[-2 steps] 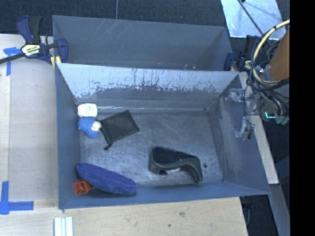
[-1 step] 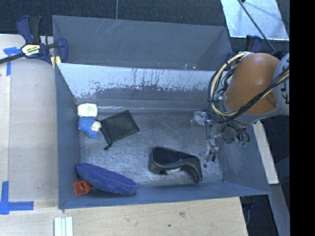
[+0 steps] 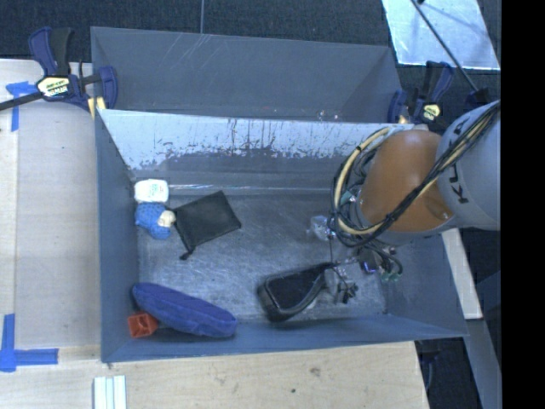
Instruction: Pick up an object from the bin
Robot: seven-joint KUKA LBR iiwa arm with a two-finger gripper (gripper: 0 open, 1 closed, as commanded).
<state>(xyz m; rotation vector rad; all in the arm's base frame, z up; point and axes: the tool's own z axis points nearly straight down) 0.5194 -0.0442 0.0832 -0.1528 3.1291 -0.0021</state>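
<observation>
Claw [image 3: 344, 285] hangs at the right end of a black object [image 3: 289, 293] by the bin's [image 3: 255, 143] front wall. Apart or together: cannot tell.

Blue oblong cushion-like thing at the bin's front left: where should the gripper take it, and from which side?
Probably across its narrow width near the middle, coming straight down from above. The blue oblong cushion-like thing lies flat and long beside the front wall, with a small orange block at its left end.
</observation>
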